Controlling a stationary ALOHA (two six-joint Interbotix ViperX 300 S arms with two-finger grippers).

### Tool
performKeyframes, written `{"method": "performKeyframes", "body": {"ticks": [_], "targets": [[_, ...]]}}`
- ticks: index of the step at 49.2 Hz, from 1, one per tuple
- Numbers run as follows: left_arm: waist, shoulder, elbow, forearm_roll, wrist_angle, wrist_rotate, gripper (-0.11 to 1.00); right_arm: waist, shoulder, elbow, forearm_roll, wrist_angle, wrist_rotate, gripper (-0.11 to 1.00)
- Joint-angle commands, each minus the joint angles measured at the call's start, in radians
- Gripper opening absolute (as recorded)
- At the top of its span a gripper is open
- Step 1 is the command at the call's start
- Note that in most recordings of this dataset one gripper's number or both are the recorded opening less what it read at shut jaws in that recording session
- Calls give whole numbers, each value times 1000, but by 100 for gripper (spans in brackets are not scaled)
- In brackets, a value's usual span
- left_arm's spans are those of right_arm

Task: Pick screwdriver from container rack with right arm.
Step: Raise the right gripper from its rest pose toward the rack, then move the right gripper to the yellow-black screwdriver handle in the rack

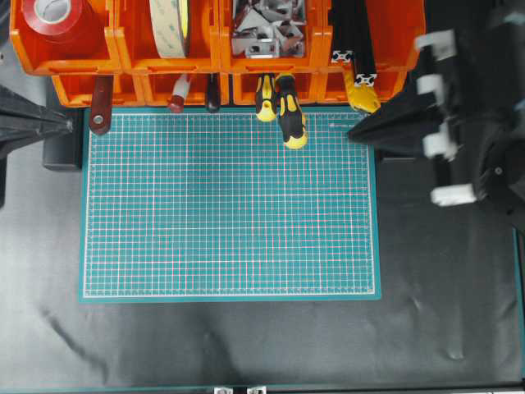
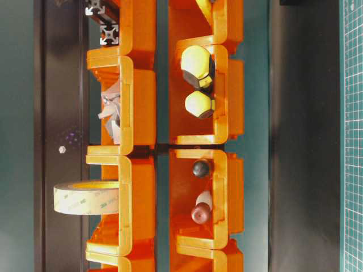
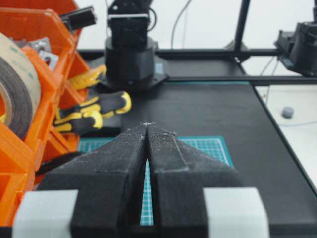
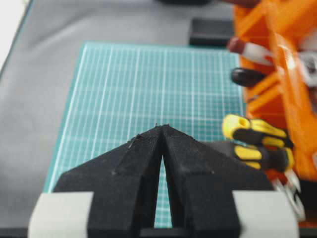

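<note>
The screwdriver's thick yellow-and-black handle [image 1: 290, 121] sticks out of the lower row of the orange container rack [image 1: 215, 64] over the mat's far edge; its shaft is hidden in the bin. It also shows in the table-level view [image 2: 195, 63], the left wrist view [image 3: 110, 102] and the right wrist view [image 4: 262, 156]. A slimmer yellow-and-black tool [image 1: 265, 97] lies just left of it. My right gripper [image 1: 354, 134] is shut and empty, to the right of the handle and apart from it [image 4: 162, 126]. My left gripper [image 1: 70, 125] is shut and empty at the mat's far left corner [image 3: 147, 124].
A green cutting mat [image 1: 230, 205] lies below the rack. The rack holds a red tape roll [image 1: 57, 18], a beige tape roll [image 1: 171, 25], metal brackets [image 1: 267, 29], black extrusions [image 1: 353, 33], a dark-red handled tool [image 1: 101, 103] and a yellow handle [image 1: 362, 94].
</note>
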Motion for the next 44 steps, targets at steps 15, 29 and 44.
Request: {"method": "performKeyframes", "body": {"ticks": [15,29,44], "targets": [[-5,2,-31,3,-2,-20,0,176,230,-296,-382,433,38,0],[-9,2,-31,3,14,-31,0,367,368,-318,-877,738,285,0],[-12,-3,-31,3,15,-31,0,545,511,-247,-1131,1048,483,0]]}}
